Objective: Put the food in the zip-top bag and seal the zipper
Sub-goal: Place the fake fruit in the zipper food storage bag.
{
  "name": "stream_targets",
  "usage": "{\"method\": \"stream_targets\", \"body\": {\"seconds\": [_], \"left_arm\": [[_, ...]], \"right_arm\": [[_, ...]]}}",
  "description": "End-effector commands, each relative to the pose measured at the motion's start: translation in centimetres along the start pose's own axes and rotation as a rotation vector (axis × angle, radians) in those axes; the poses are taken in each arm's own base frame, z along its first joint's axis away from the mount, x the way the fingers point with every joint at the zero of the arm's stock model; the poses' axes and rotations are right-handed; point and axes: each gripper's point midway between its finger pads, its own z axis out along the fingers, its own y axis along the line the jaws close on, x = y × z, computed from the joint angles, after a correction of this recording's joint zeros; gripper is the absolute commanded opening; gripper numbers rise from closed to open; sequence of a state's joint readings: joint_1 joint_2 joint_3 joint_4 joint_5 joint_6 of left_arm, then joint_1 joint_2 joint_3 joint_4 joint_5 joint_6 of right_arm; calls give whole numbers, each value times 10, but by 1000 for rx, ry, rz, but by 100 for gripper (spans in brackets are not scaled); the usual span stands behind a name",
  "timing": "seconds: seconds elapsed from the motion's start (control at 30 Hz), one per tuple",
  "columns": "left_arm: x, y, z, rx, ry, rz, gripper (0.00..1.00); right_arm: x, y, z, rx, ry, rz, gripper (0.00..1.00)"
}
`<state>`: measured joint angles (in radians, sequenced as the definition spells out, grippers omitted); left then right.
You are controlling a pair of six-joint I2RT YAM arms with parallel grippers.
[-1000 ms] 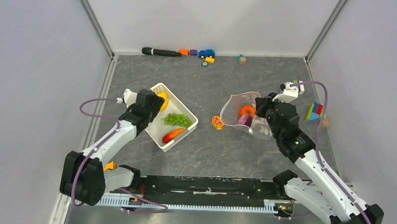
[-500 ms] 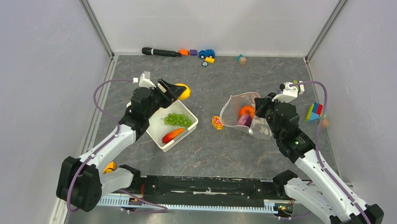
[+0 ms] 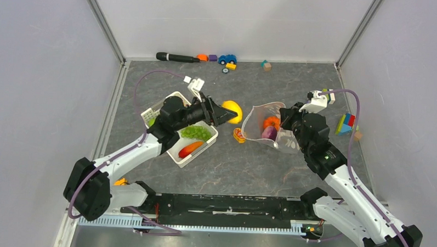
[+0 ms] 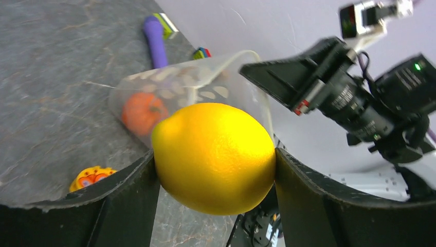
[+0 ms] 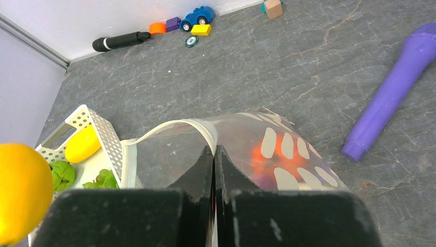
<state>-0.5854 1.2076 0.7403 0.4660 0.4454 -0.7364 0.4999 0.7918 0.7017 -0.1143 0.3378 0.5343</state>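
My left gripper (image 3: pixel 225 114) is shut on an oval yellow fruit, the lemon (image 3: pixel 233 110), and holds it in the air just left of the open mouth of the zip-top bag (image 3: pixel 258 118). In the left wrist view the lemon (image 4: pixel 213 157) sits between both fingers, with the bag (image 4: pixel 180 90) behind it. My right gripper (image 3: pixel 285 123) is shut on the bag's rim (image 5: pixel 205 131) and holds the mouth up. An orange pumpkin (image 3: pixel 271 122) and a purple onion (image 3: pixel 269 132) lie inside the bag.
The white basket (image 3: pixel 202 150) holds green grapes (image 3: pixel 195 132), a red chili (image 3: pixel 190 149), a green pepper (image 3: pixel 152 121) and a yellow mango (image 5: pixel 82 145). A small yellow-red toy (image 3: pixel 239 135) lies by the bag. A purple microphone (image 5: pixel 393 87), blocks (image 3: pixel 345 124) and a toy car (image 3: pixel 227 59) lie around.
My left gripper has lifted the lemon out of the basket and carried it right, up to the bag's mouth. The right gripper and the bag have stayed in place.
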Motion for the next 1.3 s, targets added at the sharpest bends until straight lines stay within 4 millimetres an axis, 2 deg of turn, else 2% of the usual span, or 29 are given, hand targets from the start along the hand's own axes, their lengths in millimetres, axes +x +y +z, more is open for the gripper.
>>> {"method": "stream_targets", "body": {"seconds": [0.0,0.37,0.8,1.0,1.27], "left_arm": [[-4,-52,14,192,17,192,37],[30,-66,56,185,128,252,37],[60,-34,90,-110,187,410,42],[62,-24,100,-199,180,414,45],[70,-19,107,-239,200,418,62]], "right_arm": [[-13,11,-1,-41,-36,21,0],[-12,10,-1,-39,-33,22,0],[-16,12,-6,-52,-48,32,0],[-17,15,-7,-69,-48,36,0],[-18,14,-8,-64,-52,33,0]]}}
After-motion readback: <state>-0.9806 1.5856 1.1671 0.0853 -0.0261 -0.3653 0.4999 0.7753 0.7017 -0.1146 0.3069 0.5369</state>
